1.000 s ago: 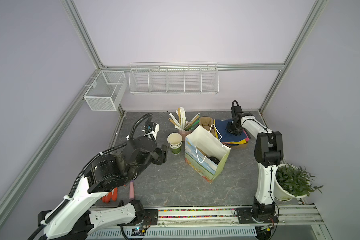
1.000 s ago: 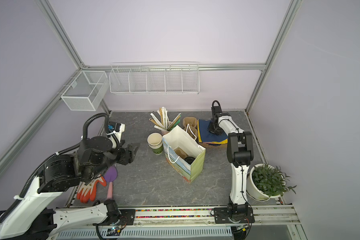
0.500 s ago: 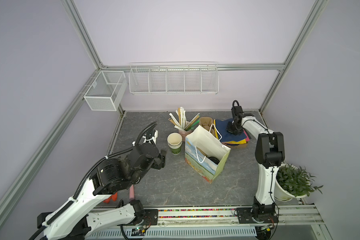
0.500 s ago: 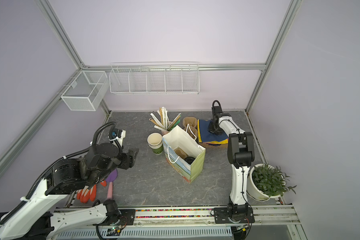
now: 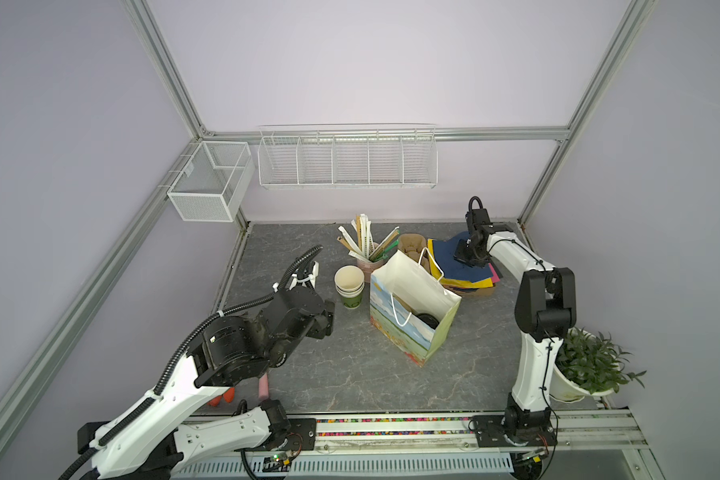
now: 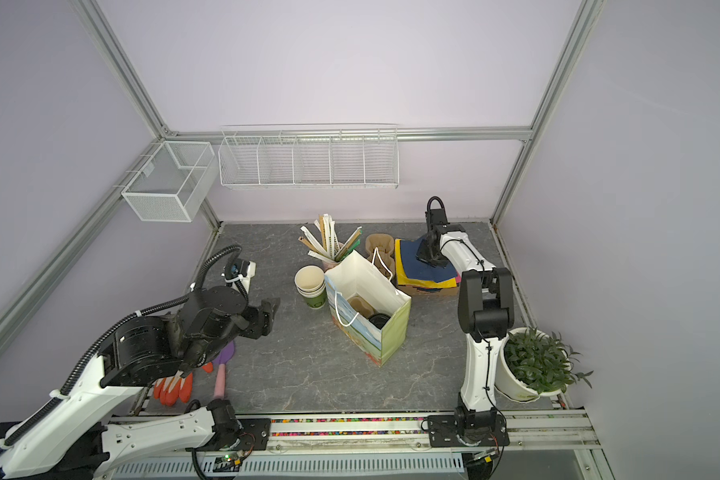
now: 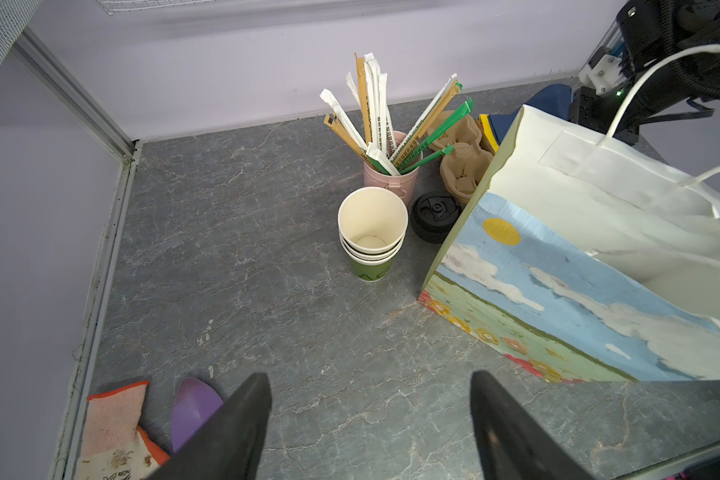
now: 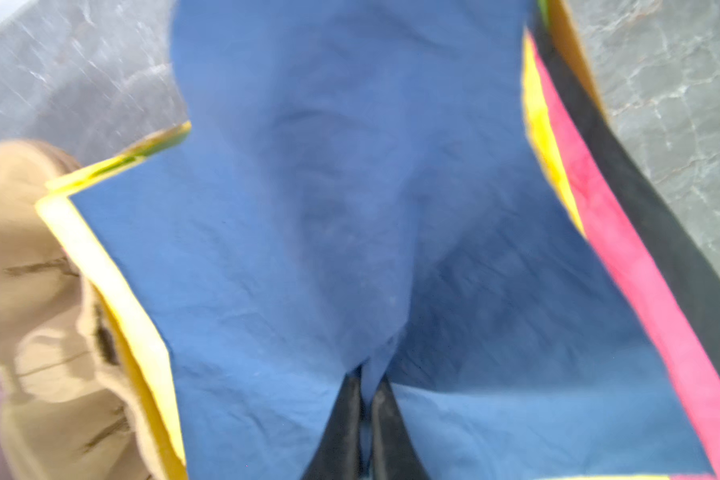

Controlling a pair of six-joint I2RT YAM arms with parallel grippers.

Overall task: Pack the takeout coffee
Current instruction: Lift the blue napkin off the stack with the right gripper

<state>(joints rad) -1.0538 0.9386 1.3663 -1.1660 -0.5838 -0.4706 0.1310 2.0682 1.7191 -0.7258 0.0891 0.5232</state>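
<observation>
Left wrist view: the left jaws stood wide apart above the bench [image 7: 246, 291], holding nothing. In the right wrist view, the right jaws were closed on a raised fold of the blue cloth [image 8: 350, 187]. In both top views, the coffee [image 6: 378, 320] stood inside the bag [image 6: 360, 276], with only its black lid visible.

From above, I see the takeout coffee [image 5: 427, 321] standing upright deep inside the open white paper bag [image 5: 416, 282], with only its round black lid showing in both top views. The bag's walls hide its cup body. It sits just beside a brown cardboard insert [image 6: 358, 305] in the same bag.
</observation>
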